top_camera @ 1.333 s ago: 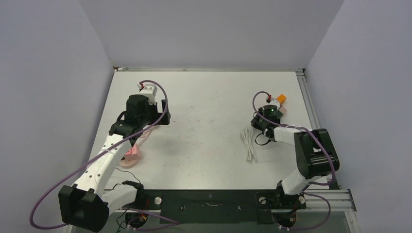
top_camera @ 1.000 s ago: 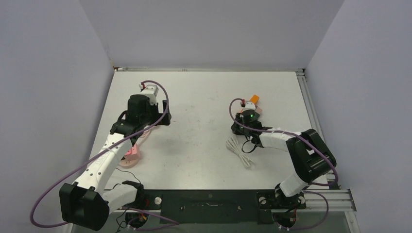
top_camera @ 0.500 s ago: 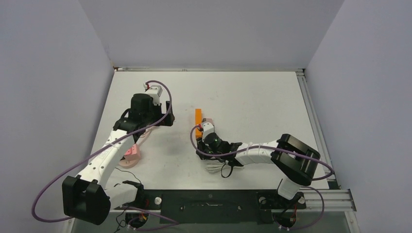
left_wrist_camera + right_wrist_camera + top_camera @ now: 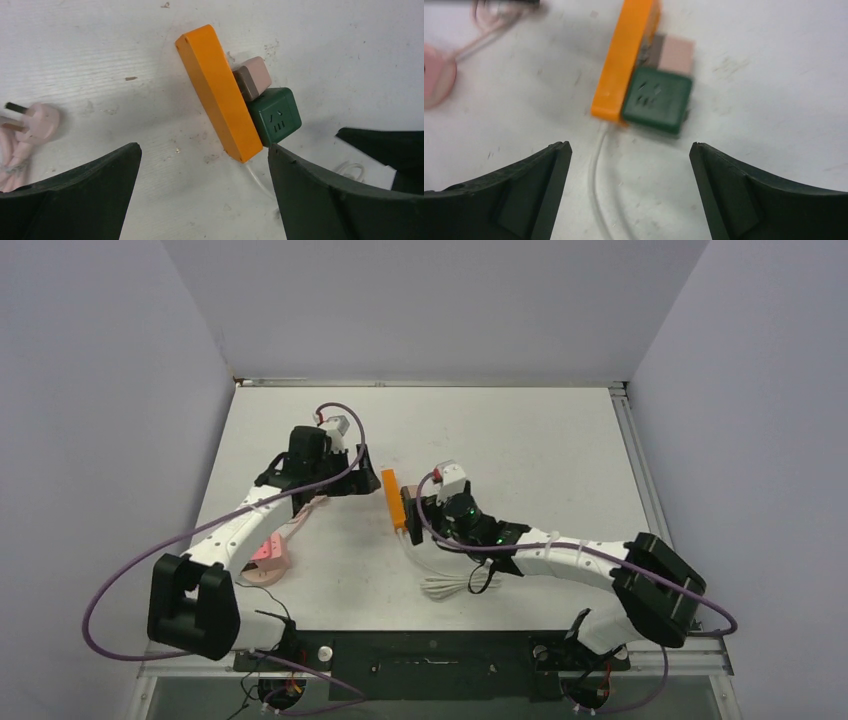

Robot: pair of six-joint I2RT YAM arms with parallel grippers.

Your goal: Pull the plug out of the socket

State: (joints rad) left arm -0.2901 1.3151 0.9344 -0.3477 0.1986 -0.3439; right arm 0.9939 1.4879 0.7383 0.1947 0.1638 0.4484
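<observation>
The orange socket strip (image 4: 393, 498) lies left of the table's centre, between the two grippers. On its side sit a green cube plug (image 4: 276, 116) and a pink-brown plug (image 4: 252, 80), both pushed in. My left gripper (image 4: 204, 147) hangs open to the left of the strip, holding nothing. My right gripper (image 4: 630, 145) is open too. Its fingers stand apart just short of the green cube plug (image 4: 656, 100) and the socket strip (image 4: 624, 65), with only the white cable (image 4: 596, 175) between them. From above, the right gripper (image 4: 418, 512) hides the green cube plug.
A loose pink plug (image 4: 37, 117) with bare prongs lies left of the strip. Its pink cable and round reel (image 4: 268, 560) sit by the left arm. The strip's white cable coil (image 4: 450, 585) lies near the front. The right gripper's finger (image 4: 390, 150) shows in the left wrist view.
The right arm carried the socket strip from the back right to left of centre, then opened and let go. The left gripper shifted a little right, toward the strip.
</observation>
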